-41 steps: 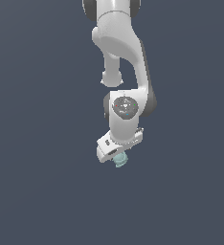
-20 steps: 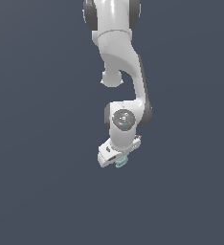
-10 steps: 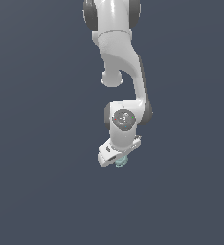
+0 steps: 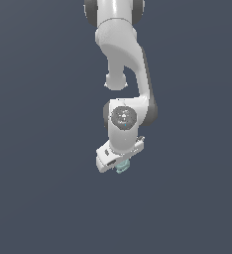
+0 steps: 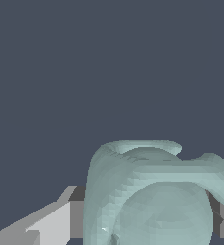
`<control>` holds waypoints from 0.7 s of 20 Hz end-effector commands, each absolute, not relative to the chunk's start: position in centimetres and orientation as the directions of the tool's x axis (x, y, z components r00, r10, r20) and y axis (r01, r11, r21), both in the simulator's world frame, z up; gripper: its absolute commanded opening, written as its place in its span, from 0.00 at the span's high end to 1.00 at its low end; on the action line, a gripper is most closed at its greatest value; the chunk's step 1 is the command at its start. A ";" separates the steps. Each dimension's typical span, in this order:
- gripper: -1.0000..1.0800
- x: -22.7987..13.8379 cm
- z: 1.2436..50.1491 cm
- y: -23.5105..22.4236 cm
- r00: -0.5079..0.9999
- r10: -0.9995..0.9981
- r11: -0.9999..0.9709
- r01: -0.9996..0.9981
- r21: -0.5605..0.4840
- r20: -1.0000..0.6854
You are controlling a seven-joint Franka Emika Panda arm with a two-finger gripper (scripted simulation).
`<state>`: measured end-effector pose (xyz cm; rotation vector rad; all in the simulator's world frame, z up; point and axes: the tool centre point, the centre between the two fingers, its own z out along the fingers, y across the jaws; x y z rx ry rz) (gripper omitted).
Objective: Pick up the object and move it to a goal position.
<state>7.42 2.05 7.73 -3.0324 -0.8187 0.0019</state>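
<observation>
The hand appears to have shifted slightly in the last half second, and two seconds back the hand [image 4: 119,163] hung higher and its wrist was turned differently. It now sits low in the exterior view, tilted, with the object [image 4: 121,167] peeking out just beneath it, a pale teal lump pressed against the hand's underside.

From the wrist view the object [image 5: 152,196] fills the near field, ridged and cup-like, with a grey finger [image 5: 51,222] touching one flank and a darker sliver of the other finger visible at the opposite flank. The hand looks closed narrowly on the object, holding it between the fingers.

Around the hand there is only flat dark blue-grey; no table surface, edge or shadow can be made out in either view, so whether the object is clear of any support cannot be told for certain. No goal marker is visible.

As a judgement, the pick-up is done and the arm [image 4: 122,59] is carrying its load. What is left is the move to the goal; how near that lies, the pictures do not show.
</observation>
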 end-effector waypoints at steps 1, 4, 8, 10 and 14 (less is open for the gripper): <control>1.00 7.9 9.6 1.3 0.864 0.503 -0.864 0.503 -0.001 0.000; 1.00 8.6 12.2 0.2 0.864 0.503 -0.864 0.503 -0.001 0.000; 1.00 9.5 15.2 -0.9 0.864 0.503 -0.864 0.503 -0.001 0.000; 1.00 9.8 16.3 -1.4 0.864 0.503 -0.864 0.503 -0.001 0.000; 1.00 10.3 17.7 -2.0 0.864 0.503 -0.864 0.503 -0.001 0.000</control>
